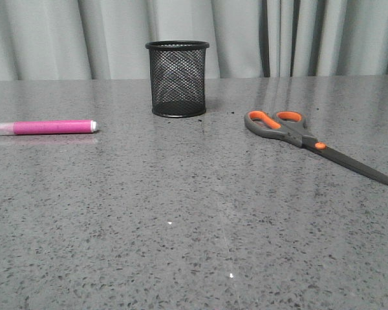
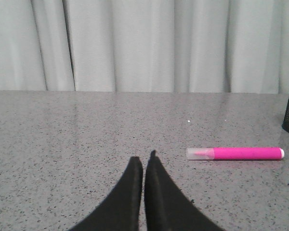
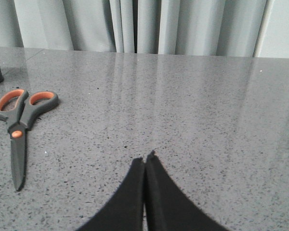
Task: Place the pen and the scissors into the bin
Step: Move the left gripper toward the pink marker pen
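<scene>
Fingers first: no arm shows up in the front view at all, so that one only gives the layout. On the grey speckled counter [image 1: 194, 226] the bin [image 1: 177, 79] stands upright toward the back, about centre, with nothing visible inside through the mesh. The pen [image 1: 44, 127] lies flat way out on the left, well apart from the bin, long axis running side to side with the white tip pointing in toward the middle. The scissors [image 1: 313, 144] lie flat on the right, closed, orange-lined handles nearer the bin and blades angling away toward the near right edge. Over to the left wrist view: the left fingers [image 2: 143, 161] are pressed together with nothing between them, hanging low over bare counter. The pen sits ahead of them and off to one side, near but not touching, lying crosswise to the way they point, with the edge of the bin just peeking in beyond its tip end. Right wrist view, same deal: the right fingers [image 3: 145, 161] are together and empty, and the scissors lie off to the side, well apart, with the blades running roughly along the fingers' direction and the handles at the far end by the bin. So I'd say neither item is started yet, the left arm is clearly the closer one for the pen and the right for the scissors, and either would need to spread its fingers and shift sideways before grabbing.
</scene>
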Controlling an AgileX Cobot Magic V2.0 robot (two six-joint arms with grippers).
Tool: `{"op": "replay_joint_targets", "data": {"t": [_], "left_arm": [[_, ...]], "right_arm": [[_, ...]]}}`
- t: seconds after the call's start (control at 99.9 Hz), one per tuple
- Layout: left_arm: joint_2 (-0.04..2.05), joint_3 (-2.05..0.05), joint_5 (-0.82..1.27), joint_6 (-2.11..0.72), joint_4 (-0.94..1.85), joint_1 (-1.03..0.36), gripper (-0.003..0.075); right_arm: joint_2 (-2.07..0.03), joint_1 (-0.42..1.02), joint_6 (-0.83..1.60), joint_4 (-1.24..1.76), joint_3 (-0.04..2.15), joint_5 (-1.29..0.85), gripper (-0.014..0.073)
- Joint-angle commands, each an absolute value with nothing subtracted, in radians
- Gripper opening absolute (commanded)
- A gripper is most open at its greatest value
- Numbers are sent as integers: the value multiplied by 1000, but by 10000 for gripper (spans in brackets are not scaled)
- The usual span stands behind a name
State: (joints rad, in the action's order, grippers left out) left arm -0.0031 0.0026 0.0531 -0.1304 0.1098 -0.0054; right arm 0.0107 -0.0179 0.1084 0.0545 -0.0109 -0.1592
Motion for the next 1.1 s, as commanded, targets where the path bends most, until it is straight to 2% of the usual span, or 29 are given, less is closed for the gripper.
{"op": "replay_joint_targets", "data": {"t": [0.0, 0.22, 0.37, 0.5, 0.75, 0.941, 1.091], "left_arm": [[-35, 46, -19, -120, 163, -11, -19], [-35, 46, -17, -120, 458, -11, -19], [-35, 42, -21, -120, 662, -11, -19], [-35, 21, -10, -120, 775, -11, -19], [36, -155, 110, -126, 649, -11, -20], [260, -391, 316, -128, 424, -11, -19], [427, -550, 434, -129, 360, -11, -19]], "right_arm": [[31, -23, 118, 100, -24, -62, -58], [31, -23, 118, 308, -24, 8, -58], [31, -23, 118, 578, -22, 91, -57], [23, -23, 118, 613, 24, 6, -56], [-136, -23, 120, 492, 196, -207, -56], [-393, -23, 161, 415, 404, -393, -56], [-577, -23, 226, 415, 569, -495, -57]]}}
